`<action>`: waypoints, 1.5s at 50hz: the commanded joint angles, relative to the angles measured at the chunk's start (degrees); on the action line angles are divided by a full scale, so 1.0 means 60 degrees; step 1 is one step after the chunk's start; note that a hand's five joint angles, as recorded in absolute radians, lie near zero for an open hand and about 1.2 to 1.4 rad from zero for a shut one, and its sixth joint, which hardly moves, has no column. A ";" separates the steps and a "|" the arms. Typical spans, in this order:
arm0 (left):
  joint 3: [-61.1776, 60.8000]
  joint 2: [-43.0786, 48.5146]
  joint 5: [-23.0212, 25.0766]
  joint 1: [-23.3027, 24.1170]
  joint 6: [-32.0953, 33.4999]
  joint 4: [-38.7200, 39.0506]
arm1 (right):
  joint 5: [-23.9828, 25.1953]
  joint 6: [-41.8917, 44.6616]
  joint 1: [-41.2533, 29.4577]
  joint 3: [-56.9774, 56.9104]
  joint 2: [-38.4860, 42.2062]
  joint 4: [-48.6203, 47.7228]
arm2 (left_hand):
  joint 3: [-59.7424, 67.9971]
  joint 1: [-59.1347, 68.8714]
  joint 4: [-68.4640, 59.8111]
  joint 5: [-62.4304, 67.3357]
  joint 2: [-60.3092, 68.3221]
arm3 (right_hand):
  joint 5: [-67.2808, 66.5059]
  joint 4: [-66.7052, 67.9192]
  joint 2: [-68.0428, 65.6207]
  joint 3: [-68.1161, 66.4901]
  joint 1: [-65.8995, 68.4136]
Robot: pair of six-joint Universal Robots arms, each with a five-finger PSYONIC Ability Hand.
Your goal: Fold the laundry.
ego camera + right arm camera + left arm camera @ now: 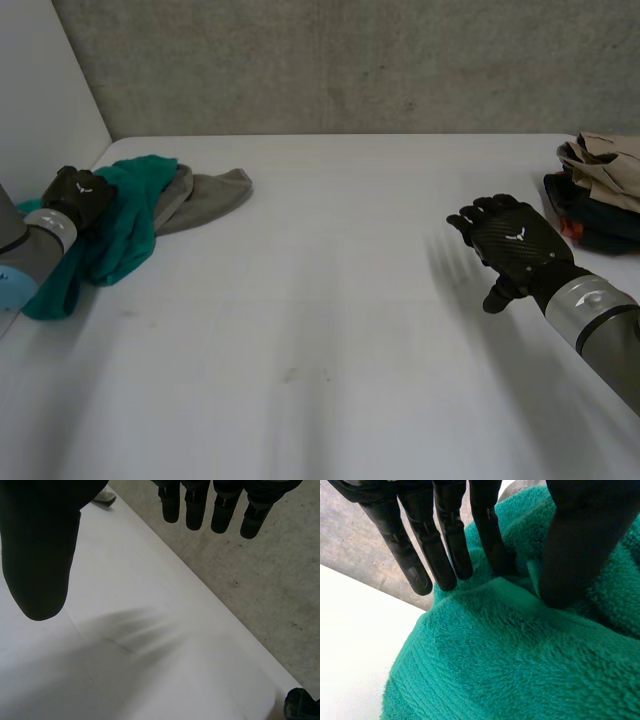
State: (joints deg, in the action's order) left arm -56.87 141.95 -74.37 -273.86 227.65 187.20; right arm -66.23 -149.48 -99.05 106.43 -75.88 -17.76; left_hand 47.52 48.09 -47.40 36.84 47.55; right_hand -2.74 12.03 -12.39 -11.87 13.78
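A teal towel [120, 225] lies bunched at the table's far left, overlapping a grey cloth [205, 195] beside it. My left hand [78, 195] rests on the towel's left part. In the left wrist view its fingers [450, 545] and thumb [575, 545] dig into the towel [520, 655], with a ridge of cloth pinched between them. My right hand [510, 245] hovers over the bare table at the right, far from the towel. Its fingers [220, 510] are straight and spread from the thumb [37, 555], holding nothing.
A pile of tan and dark clothes [600, 190] sits at the table's right edge, just behind my right hand. The white table [330, 330] is bounded by a white wall at the left and a grey concrete wall at the back.
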 commanded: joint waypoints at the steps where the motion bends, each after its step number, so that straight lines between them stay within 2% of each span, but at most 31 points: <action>1: 0.0294 0.0219 -0.0012 -0.0060 -0.0003 0.0001 | 0.0066 0.0011 0.0000 0.0045 0.0005 0.0001 | 0.1017 0.0922 -0.1037 0.1132 0.1012 | 0.0456 -0.0338 0.0399 0.0311 -0.0631; 4: 0.0279 0.0205 -0.0027 -0.0046 -0.0047 -0.0043 | 0.0066 0.0011 0.0000 0.0045 0.0005 0.0001 | -0.0298 -0.0393 0.0278 -0.0184 -0.0303 | 0.0456 -0.0338 0.0399 0.0311 -0.0631; 7: 0.0148 0.0146 -0.0012 -0.0002 -0.0323 -0.0058 | 0.0066 -0.0003 0.0000 0.0059 0.0005 0.0001 | -0.3180 -0.3275 0.3160 -0.3066 -0.3185 | 0.0456 -0.0338 0.0399 0.0311 -0.0631; 12: 0.0074 0.0117 0.0032 0.0042 -0.0779 -0.0072 | 0.0066 0.0011 0.0000 0.0059 0.0005 0.0001 | -0.3779 -0.3874 0.3759 -0.3664 -0.3784 | 0.0456 -0.0338 0.0399 0.0311 -0.0631; 21: -0.0087 0.0205 0.0559 0.0101 -0.0852 0.0001 | 0.0066 0.0011 0.0000 0.0045 0.0005 0.0001 | -0.3723 -0.3819 0.3703 -0.3609 -0.3729 | 0.0456 -0.0338 0.0399 0.0311 -0.0631; 23: -0.0072 0.0234 0.0588 0.0115 -0.0852 0.0016 | 0.0066 0.0011 0.0000 0.0030 0.0005 0.0001 | -0.3081 -0.3177 0.3061 -0.2967 -0.3087 | 0.0456 -0.0338 0.0399 0.0311 -0.0631; 25: -0.0058 0.0249 0.0574 0.0159 -0.0867 0.0016 | 0.0066 0.0011 0.0000 0.0001 0.0005 0.0001 | -0.1351 -0.1446 0.1331 -0.1237 -0.1356 | 0.0456 -0.0338 0.0399 0.0311 -0.0631; 26: -0.0058 0.0249 0.0545 0.0232 -0.0882 0.0030 | 0.0066 0.0011 0.0000 -0.0014 0.0019 0.0001 | 0.1713 0.1618 -0.1733 0.1827 0.1708 | 0.0456 -0.0338 0.0399 0.0311 -0.0631; 28: -0.0028 0.0220 0.0501 0.0320 -0.0940 0.0089 | 0.0066 0.0011 0.0000 -0.0028 0.0034 0.0001 | 0.5394 0.5299 -0.5414 0.5508 0.5389 | 0.0456 -0.0338 0.0399 0.0311 -0.0631; 32: -0.0116 -0.0043 0.0369 0.0671 -0.1262 0.0250 | 0.0066 0.0011 0.0014 -0.0058 0.0064 0.0001 | 0.5413 0.5318 -0.5433 0.5527 0.5408 | 0.0456 -0.0338 0.0399 0.0311 -0.0631; 36: -0.0496 -0.1097 -0.0055 0.1169 -0.1818 0.0265 | 0.0037 0.0026 0.0058 -0.0072 0.0064 0.0001 | 0.5413 0.5318 -0.5433 0.5527 0.5408 | 0.0456 -0.0338 0.0399 0.0311 -0.0631; 40: -0.1126 -0.2693 -0.0115 0.1579 -0.3032 0.0279 | -0.0007 0.0011 0.0175 -0.0116 0.0049 0.0001 | 0.5413 0.5318 -0.5433 0.5527 0.5408 | 0.0456 -0.0338 0.0399 0.0311 -0.0631; 44: -0.1944 -0.4681 -0.0115 0.2573 -0.5138 0.0265 | -0.0036 -0.0047 0.0307 -0.0189 0.0020 0.0001 | 0.5413 0.5318 -0.5433 0.5527 0.5408 | 0.0456 -0.0338 0.0399 0.0311 -0.0631; 49: -0.3103 -0.6254 -0.0041 0.3454 -0.6739 0.0265 | -0.0080 -0.0077 0.0366 -0.0248 -0.0024 0.0015 | 0.5413 0.5318 -0.5433 0.5527 0.5408 | 0.0456 -0.0338 0.0399 0.0311 -0.0631; 51: -0.3469 -0.6503 -0.0012 0.3747 -0.7018 0.0294 | -0.0080 -0.0091 0.0366 -0.0248 -0.0039 0.0015 | 0.5413 0.5318 -0.5433 0.5527 0.5408 | 0.0456 -0.0338 0.0399 0.0311 -0.0631; 53: -0.3763 -0.6534 -0.0099 0.4376 -0.7093 0.0411 | -0.0080 -0.0091 0.0366 -0.0248 -0.0039 0.0045 | 0.5413 0.5318 -0.5433 0.5527 0.5408 | 0.0456 -0.0338 0.0399 0.0311 -0.0631; 55: -0.3837 -0.6461 -0.0143 0.4582 -0.7093 0.0644 | -0.0080 -0.0106 0.0366 -0.0219 -0.0039 0.0059 | 0.5413 0.5318 -0.5433 0.5527 0.5408 | 0.0456 -0.0338 0.0399 0.0311 -0.0631; 60: -0.3793 -0.5482 -0.0305 0.4554 -0.6260 0.1027 | -0.0036 -0.0091 0.0351 -0.0146 -0.0024 0.0074 | 0.5413 0.5318 -0.5433 0.5527 0.5408 | 0.0456 -0.0338 0.0399 0.0311 -0.0631; 61: -0.3880 -0.5392 -0.0305 0.4568 -0.6214 0.0983 | -0.0036 -0.0091 0.0351 -0.0146 -0.0024 0.0074 | 0.5111 0.5016 -0.5131 0.5226 0.5106 | 0.0456 -0.0338 0.0399 0.0311 -0.0631; 62: -0.3953 -0.5275 -0.0276 0.4714 -0.6199 0.0925 | -0.0022 -0.0091 0.0351 -0.0146 -0.0024 0.0074 | 0.3943 0.3847 -0.3963 0.4057 0.3937 | 0.0456 -0.0338 0.0399 0.0311 -0.0631; 63: -0.4099 -0.5230 -0.0232 0.4802 -0.6185 0.0808 | -0.0007 -0.0077 0.0351 -0.0175 -0.0024 0.0059 | -0.0427 -0.0522 0.0407 -0.0312 -0.0432 | 0.0456 -0.0338 0.0399 0.0311 -0.0631; 64: -0.4202 -0.5215 -0.0217 0.4904 -0.6228 0.0807 | -0.0007 -0.0077 0.0351 -0.0175 -0.0024 0.0059 | -0.3024 -0.3119 0.3004 -0.2910 -0.3029 | 0.0456 -0.0338 0.0399 0.0311 -0.0631; 65: -0.4276 -0.5215 -0.0188 0.5007 -0.6243 0.0836 | -0.0007 -0.0077 0.0351 -0.0189 -0.0024 0.0059 | -0.5131 -0.5227 0.5111 -0.5017 -0.5137 | 0.0456 -0.0338 0.0399 0.0311 -0.0631; 66: -0.4349 -0.5186 -0.0188 0.5095 -0.6229 0.0865 | -0.0007 -0.0077 0.0337 -0.0219 -0.0024 0.0059 | -0.6254 -0.6349 0.6234 -0.6140 -0.6259 | 0.0456 -0.0338 0.0399 0.0311 -0.0631; 73: -0.4408 -0.5025 -0.0320 0.4877 -0.5907 0.1641 | -0.0007 -0.0077 0.0322 -0.0219 -0.0010 0.0059 | -0.6134 -0.6229 0.6114 -0.6020 -0.6139 | 0.0456 -0.0338 0.0399 0.0311 -0.0631; 75: -0.4205 -0.4967 -0.0378 0.4163 -0.5339 0.1642 | 0.0008 -0.0077 0.0322 -0.0219 0.0005 0.0059 | -0.5772 -0.5868 0.5753 -0.5658 -0.5778 | 0.0456 -0.0338 0.0399 0.0311 -0.0631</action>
State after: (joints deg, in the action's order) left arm -83.35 111.49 -75.99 -243.57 191.26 194.94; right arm -66.26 -149.94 -97.09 105.14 -75.97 -17.45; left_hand 11.99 11.18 -11.78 2.72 11.74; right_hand -2.74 12.03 -12.39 -11.87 13.78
